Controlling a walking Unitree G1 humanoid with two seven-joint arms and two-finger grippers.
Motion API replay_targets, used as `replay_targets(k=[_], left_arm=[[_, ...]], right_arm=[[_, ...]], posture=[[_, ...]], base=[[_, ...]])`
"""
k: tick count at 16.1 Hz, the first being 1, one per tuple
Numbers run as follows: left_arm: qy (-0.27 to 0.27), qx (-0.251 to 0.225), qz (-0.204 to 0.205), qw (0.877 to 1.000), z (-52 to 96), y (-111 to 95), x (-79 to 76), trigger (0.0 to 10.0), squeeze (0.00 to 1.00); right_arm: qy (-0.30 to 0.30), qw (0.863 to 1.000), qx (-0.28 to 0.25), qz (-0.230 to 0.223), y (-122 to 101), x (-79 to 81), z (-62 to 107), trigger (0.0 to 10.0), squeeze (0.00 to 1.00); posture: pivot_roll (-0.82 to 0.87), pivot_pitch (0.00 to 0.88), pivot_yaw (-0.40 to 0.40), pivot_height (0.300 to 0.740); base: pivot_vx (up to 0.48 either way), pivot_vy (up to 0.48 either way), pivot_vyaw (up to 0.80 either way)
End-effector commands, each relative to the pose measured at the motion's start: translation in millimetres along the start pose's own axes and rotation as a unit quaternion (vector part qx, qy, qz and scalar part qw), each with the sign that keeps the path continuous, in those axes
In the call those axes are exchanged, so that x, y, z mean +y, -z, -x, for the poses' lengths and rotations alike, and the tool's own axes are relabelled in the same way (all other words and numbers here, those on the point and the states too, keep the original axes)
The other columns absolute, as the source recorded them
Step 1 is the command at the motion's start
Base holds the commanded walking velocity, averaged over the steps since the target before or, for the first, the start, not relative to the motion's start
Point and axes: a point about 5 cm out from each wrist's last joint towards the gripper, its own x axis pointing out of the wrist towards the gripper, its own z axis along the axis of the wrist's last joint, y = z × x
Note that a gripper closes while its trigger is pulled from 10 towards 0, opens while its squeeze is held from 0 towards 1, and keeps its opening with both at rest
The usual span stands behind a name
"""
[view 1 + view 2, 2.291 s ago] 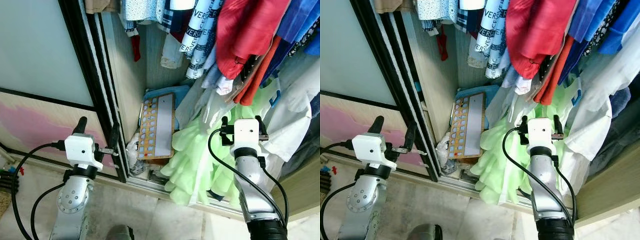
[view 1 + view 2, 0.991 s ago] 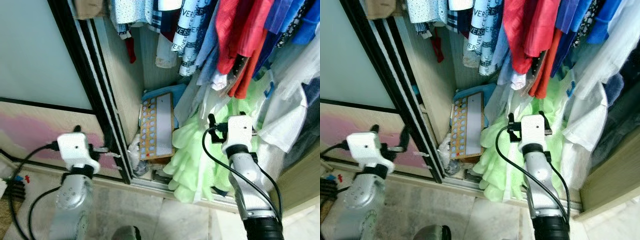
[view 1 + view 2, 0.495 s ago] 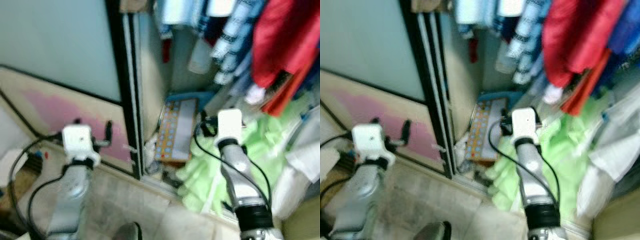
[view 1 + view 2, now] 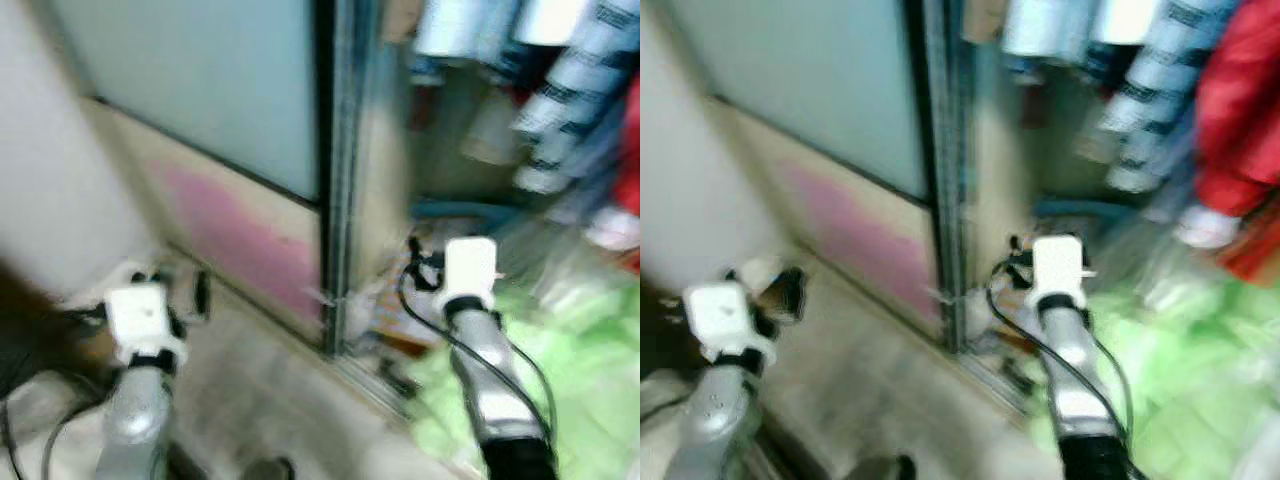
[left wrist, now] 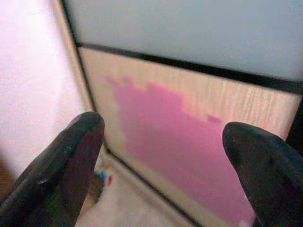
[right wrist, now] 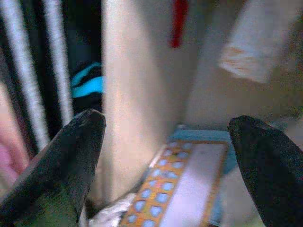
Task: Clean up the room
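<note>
Head views blurred by motion. Left gripper [image 5: 161, 165] spread wide, empty, facing sliding door [image 5: 189, 142] with pink patch. Right gripper [image 6: 165, 165] spread wide, empty, before open wardrobe; board [image 6: 182, 189] with blue dots leaning inside. Hanging clothes [image 4: 1160, 90] cut off above, green fabric [image 4: 1180, 380] indistinct.

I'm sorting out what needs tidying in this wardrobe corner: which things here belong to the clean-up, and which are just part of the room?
Likely for tidying:
- orange board with blue dots, propped inside the wardrobe
- light green fabric heaped at the bottom

Just there:
- sliding door
- hanging clothes
- both grippers, open, holding nothing: left gripper, right gripper
</note>
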Motion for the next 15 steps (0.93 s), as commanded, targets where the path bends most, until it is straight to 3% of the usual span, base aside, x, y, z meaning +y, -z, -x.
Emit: replay_targets(k=[1, 6, 8, 15], left_arm=[[0.001, -0.006, -0.017, 1.000, -3.7, -4, 1.9, 10.0, 0.00], [0.011, -0.021, -0.015, 1.000, -13.6, -12, -1.4, 10.0, 0.00], [0.011, -0.021, -0.017, 1.000, -14.4, -13, -1.8, 10.0, 0.00], [0.009, -0.024, -0.014, 1.000, -19.5, -14, -2.5, 10.0, 0.00]], right_arm=[[0.000, 1.000, -0.008, -0.012, -6, -0.1, -1.3, 10.0, 0.00], [-0.009, 1.000, -0.018, -0.007, -13, 5.8, -7.5, 10.0, 0.00], [-0.011, 1.000, -0.022, -0.004, -16, 7.9, -9.2, 10.0, 0.00], [-0.021, 0.999, -0.027, -0.005, -19, 12.1, -13.1, 10.0, 0.00]], posture=[[0.05, 0.040, 0.030, 0.740], [0.05, 0.053, 0.020, 0.740], [0.05, 0.054, 0.019, 0.740], [0.05, 0.051, 0.015, 0.740]], base=[[0.000, 0.000, 0.00], [0.000, 0.000, 0.00], [0.000, -0.398, 0.00], [0.000, -0.069, 0.00]])
